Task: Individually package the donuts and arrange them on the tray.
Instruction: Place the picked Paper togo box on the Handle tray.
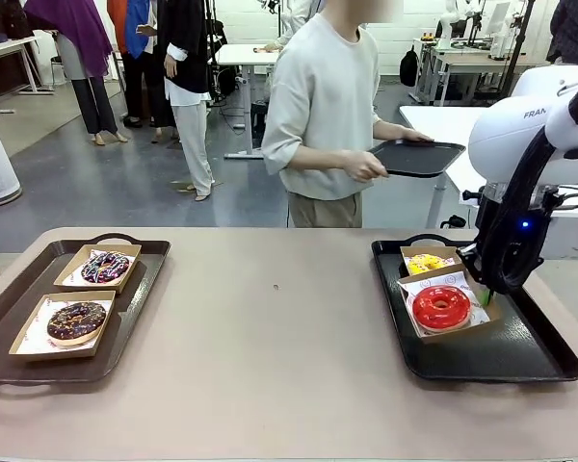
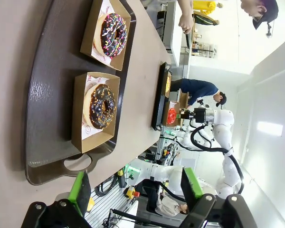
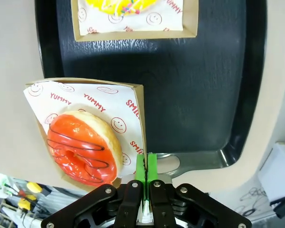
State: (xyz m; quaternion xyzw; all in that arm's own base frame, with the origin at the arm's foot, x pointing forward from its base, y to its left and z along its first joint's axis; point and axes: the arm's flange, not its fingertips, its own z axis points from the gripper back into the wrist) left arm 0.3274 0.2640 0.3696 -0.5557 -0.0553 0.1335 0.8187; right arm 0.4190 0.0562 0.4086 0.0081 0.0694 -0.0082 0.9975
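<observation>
**Red donut box pinched over right tray**

Right gripper (image 3: 146,166) clamped tight on the edge of the cardboard box (image 3: 141,118) holding the red donut (image 3: 83,147), tilted over the black tray (image 3: 204,85). Left gripper (image 2: 135,187) spread wide, holding nothing, near the sprinkled donuts (image 2: 102,105).

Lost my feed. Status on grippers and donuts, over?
Right gripper shut on red donut's box, lifted tilted over right tray. Left gripper open, hovering beyond left tray. Nothing blocking.
</observation>
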